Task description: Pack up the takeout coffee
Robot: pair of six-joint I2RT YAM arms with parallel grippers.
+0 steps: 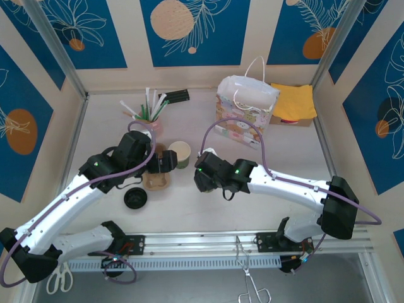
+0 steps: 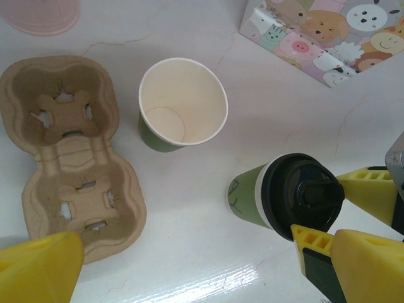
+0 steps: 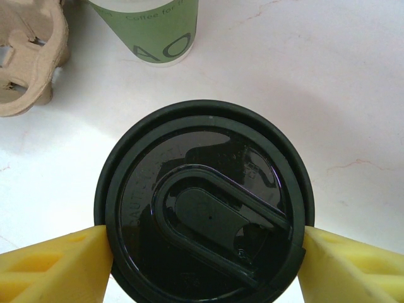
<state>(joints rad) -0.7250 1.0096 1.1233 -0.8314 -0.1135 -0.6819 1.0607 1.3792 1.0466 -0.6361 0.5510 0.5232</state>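
The lidded cup (image 3: 205, 214) is being pinched at its lid rim by the right gripper (image 3: 205, 268), with the open cup (image 3: 151, 31) just ahead and the carrier (image 3: 28, 57) ahead-left of that claw. The left gripper (image 2: 196, 271) is being held wide open, empty. Likely risk: lid being pulled off on lifting, only the rim being gripped.
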